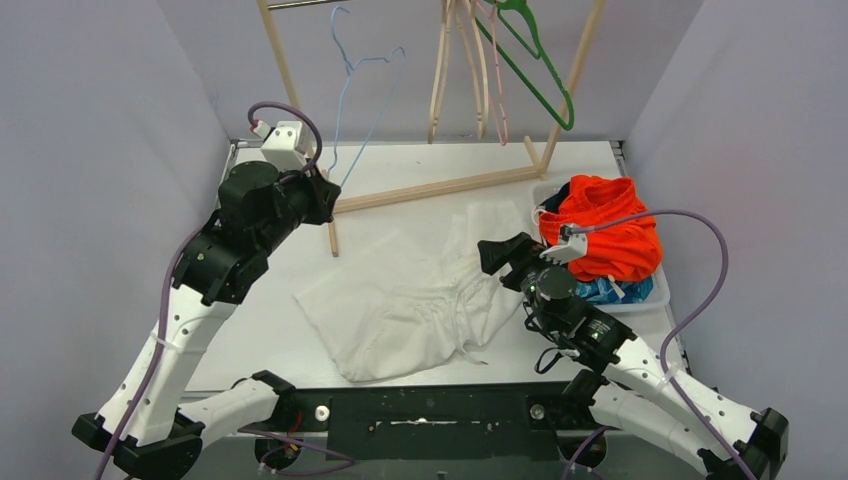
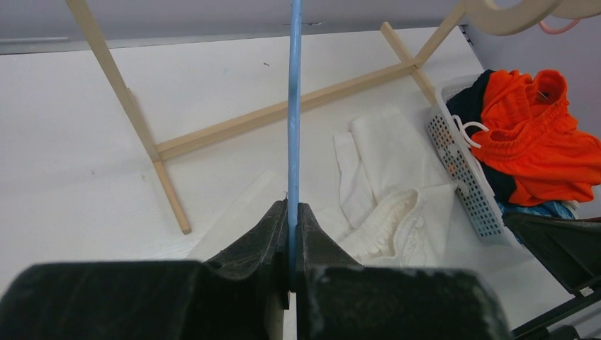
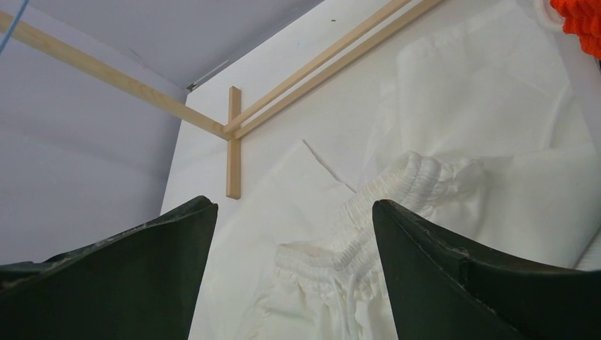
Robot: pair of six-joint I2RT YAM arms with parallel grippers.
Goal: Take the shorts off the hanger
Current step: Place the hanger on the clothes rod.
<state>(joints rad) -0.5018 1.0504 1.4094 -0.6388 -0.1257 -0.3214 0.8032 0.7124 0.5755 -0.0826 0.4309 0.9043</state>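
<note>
White shorts lie spread on the table, off the hanger, with their gathered waistband and drawstring facing my right gripper. My right gripper hovers open well above that waistband, nothing between its fingers. A bare thin blue hanger is held up off the wooden rack. My left gripper is shut on the hanger's lower wire. Orange shorts top a pile in the basket, over dark navy and blue patterned fabric.
The wooden rack's floor bar and foot cross the table behind the white shorts. Beige, pink and green hangers hang bare at the back. The white basket sits at the right edge.
</note>
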